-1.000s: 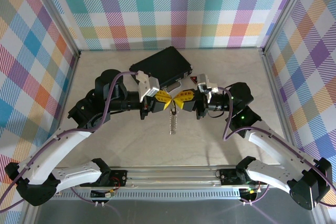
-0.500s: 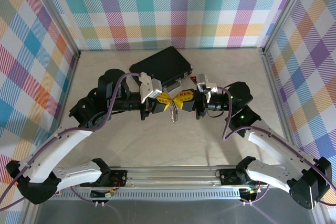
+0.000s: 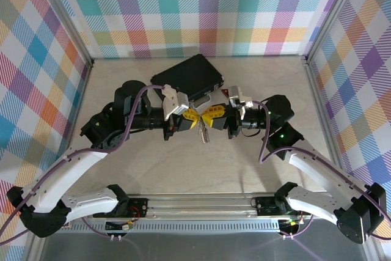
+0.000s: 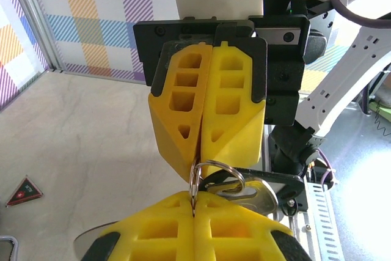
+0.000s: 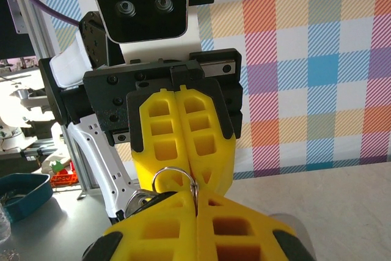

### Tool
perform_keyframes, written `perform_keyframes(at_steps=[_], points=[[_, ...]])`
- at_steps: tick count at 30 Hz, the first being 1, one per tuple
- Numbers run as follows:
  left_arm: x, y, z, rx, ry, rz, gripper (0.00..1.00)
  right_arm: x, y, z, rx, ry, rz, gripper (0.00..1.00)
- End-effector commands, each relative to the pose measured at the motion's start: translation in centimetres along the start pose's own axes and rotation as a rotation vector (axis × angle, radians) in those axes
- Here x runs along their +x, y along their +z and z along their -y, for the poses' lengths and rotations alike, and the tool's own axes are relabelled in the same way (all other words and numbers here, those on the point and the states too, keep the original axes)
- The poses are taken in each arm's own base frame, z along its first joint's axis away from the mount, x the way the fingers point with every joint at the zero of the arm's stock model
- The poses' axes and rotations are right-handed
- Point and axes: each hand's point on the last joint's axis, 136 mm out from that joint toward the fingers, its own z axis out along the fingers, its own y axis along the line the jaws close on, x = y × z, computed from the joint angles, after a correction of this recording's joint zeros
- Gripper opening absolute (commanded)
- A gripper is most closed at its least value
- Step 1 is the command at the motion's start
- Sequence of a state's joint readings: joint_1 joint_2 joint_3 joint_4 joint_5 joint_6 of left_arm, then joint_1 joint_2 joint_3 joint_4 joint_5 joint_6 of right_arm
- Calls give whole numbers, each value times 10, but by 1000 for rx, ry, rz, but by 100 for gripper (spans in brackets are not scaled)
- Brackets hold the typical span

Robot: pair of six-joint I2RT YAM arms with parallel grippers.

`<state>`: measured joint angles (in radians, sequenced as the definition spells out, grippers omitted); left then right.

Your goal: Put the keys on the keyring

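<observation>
Left wrist view: left gripper (image 4: pixel 194 205) and right gripper (image 4: pixel 197 158), both clamped shut, pinch the keyring (image 4: pixel 193 180) tip-to-tip; keys (image 4: pixel 253 195) dangle above mid-bench (image 3: pixel 153 163).

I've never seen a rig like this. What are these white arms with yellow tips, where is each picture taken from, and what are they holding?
These are two robot arms bolted to a table. One picture looks down from above. The other two come from a small camera on each wrist, so each shows its own yellow fingers at the bottom and the other arm's fingers facing them. The left hand and the right hand meet in the middle, both pinched shut on a small metal keyring, with keys hanging from it. A black case lies behind them.
</observation>
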<state>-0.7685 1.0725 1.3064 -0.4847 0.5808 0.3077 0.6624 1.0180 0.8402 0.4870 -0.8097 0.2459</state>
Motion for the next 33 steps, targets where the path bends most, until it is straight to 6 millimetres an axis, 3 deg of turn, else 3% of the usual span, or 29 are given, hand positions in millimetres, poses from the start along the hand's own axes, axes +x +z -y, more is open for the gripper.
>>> perform_keyframes(at_steps=[1, 9, 12, 20, 23, 28, 33], points=[[-17, -2, 8, 23, 37, 39, 6, -12, 2, -12, -42, -38, 11, 0], [-18, -2, 5, 8, 39, 32, 7, -8, 7, -15, -62, -33, -17, 0], [-17, -2, 6, 8, 42, 36, 0, -6, 8, -16, -76, -22, -29, 0], [-15, -4, 7, 4, 58, 29, 0, -5, 5, -13, -24, -20, -50, 0], [-10, -5, 0, -41, 66, 9, 0, -6, 3, -11, 8, -17, -55, 13], [-3, -5, -13, -120, 69, -2, 0, -7, -4, -4, 95, -13, -73, 43], [6, -6, -25, -186, 76, -33, 0, -9, -12, 2, 182, 15, -88, 56]])
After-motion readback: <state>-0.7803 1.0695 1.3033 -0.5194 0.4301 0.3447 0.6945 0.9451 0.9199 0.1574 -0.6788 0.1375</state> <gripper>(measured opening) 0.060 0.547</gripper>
